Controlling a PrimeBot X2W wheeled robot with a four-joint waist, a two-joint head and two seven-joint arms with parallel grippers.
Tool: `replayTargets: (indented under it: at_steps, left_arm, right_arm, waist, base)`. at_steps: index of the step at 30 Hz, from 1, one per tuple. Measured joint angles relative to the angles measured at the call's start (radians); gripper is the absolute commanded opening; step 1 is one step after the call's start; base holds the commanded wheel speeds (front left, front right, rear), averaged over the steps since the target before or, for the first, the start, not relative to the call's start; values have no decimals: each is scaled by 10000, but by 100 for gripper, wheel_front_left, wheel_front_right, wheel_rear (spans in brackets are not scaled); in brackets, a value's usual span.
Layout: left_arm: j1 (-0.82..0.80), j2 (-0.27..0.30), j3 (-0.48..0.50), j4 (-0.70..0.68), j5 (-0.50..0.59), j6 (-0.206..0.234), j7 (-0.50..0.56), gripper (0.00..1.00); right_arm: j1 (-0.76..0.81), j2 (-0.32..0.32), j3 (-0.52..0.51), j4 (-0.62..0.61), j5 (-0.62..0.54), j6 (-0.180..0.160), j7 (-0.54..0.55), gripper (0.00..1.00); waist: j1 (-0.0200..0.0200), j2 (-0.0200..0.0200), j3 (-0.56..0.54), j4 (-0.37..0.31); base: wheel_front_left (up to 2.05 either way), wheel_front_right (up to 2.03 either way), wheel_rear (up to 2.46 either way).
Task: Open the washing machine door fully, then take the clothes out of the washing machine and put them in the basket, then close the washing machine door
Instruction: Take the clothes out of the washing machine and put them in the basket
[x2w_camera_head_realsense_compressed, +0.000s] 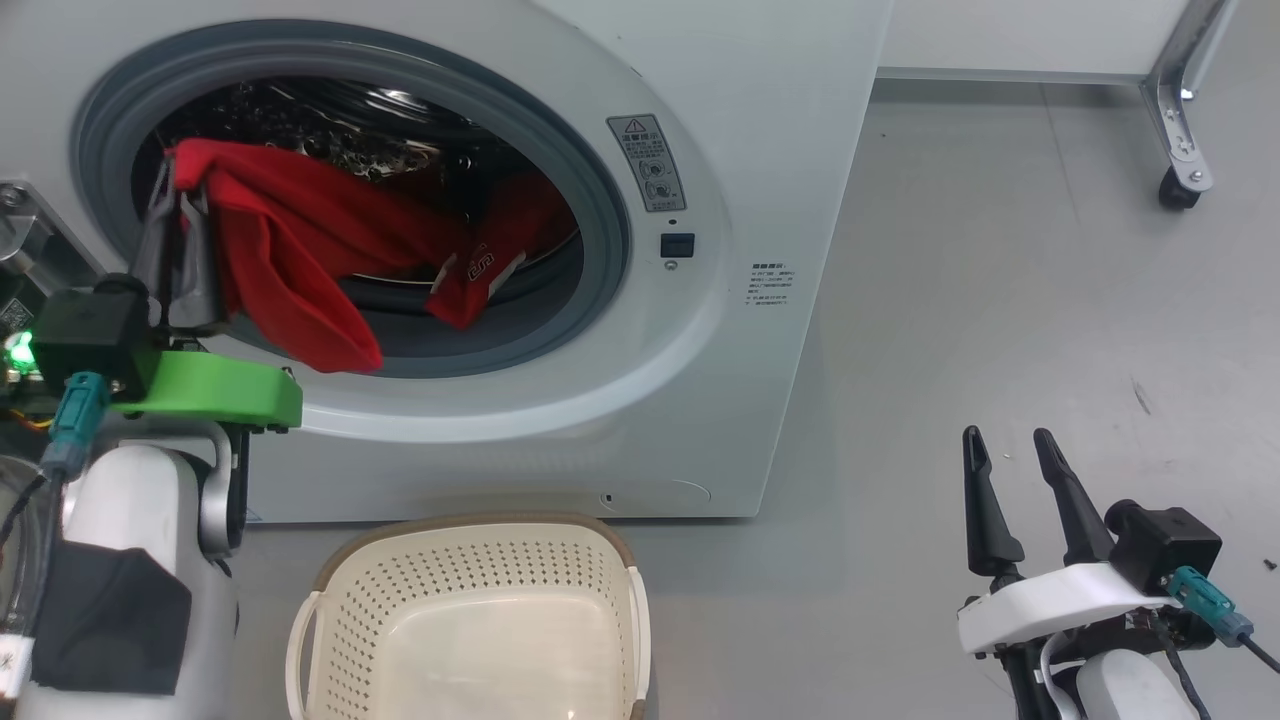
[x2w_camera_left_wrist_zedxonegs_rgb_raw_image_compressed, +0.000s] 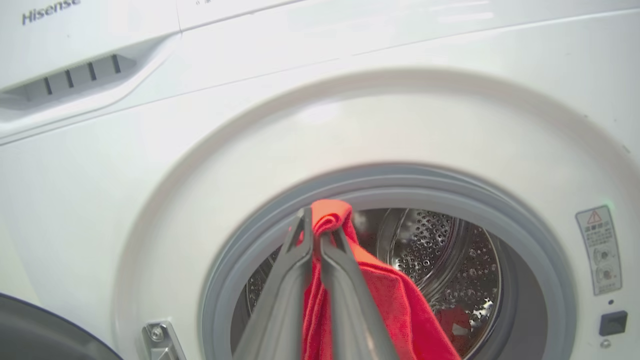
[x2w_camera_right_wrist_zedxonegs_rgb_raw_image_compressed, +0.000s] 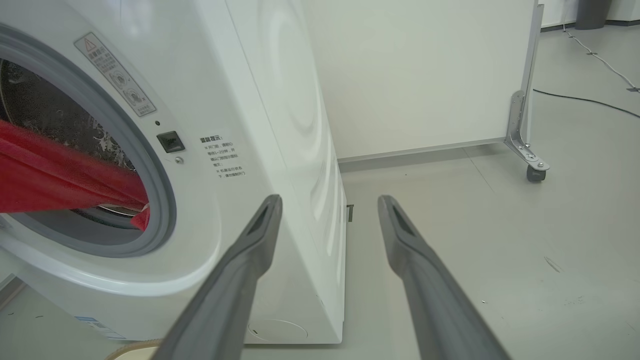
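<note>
The washing machine (x2w_camera_head_realsense_compressed: 760, 150) stands with its grey-ringed drum mouth uncovered. My left gripper (x2w_camera_head_realsense_compressed: 178, 195) is at the mouth's left side, shut on the upper edge of a red garment (x2w_camera_head_realsense_compressed: 290, 260) that hangs down over the grey seal. In the left wrist view the same fingers (x2w_camera_left_wrist_zedxonegs_rgb_raw_image_compressed: 320, 227) pinch a fold of that cloth (x2w_camera_left_wrist_zedxonegs_rgb_raw_image_compressed: 390, 300). More red clothes (x2w_camera_head_realsense_compressed: 500, 250) with white trim lie inside the drum. The door's dark rim (x2w_camera_left_wrist_zedxonegs_rgb_raw_image_compressed: 45, 330) curves in at the lower left. The cream basket (x2w_camera_head_realsense_compressed: 320, 600) sits on the floor below the mouth. My right gripper (x2w_camera_head_realsense_compressed: 1006, 435) hovers open over the floor at the lower right.
A partition on a metal foot with a caster (x2w_camera_head_realsense_compressed: 1180, 190) stands behind and to the right of the machine. A dark cable (x2w_camera_right_wrist_zedxonegs_rgb_raw_image_compressed: 585, 97) runs across the grey floor farther off. The door latch slot (x2w_camera_head_realsense_compressed: 677, 245) sits on the mouth's right side.
</note>
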Motion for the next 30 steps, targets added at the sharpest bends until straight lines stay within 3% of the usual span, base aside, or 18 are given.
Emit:
replayTargets:
  at_steps: [6,13,19,30]
  left_arm:
    - [352,-10,188,-1730,136,159,-4,0]
    - [967,-17,167,-2562,339,167,-48,0]
    - [2534,-36,-430,-1039,326,-125,-29,0]
    - [3756,-46,-1141,635,-40,-867,1695,0]
  right_arm:
    - [128,2,-8,-96,0,0,0,100]
    - [158,2,-12,-136,-19,0,0,100]
    - [163,6,29,-150,-73,0,0,100]
    - [162,13,203,-326,-104,0,0,100]
  waist:
    - [0,0,53,33]
    - [0,0,92,55]
    - [0,0,125,46]
    - [0,0,537,-98]
  base:
    - [0,0,0]
    - [0,0,0]
    - [0,0,0]
    - [0,0,0]
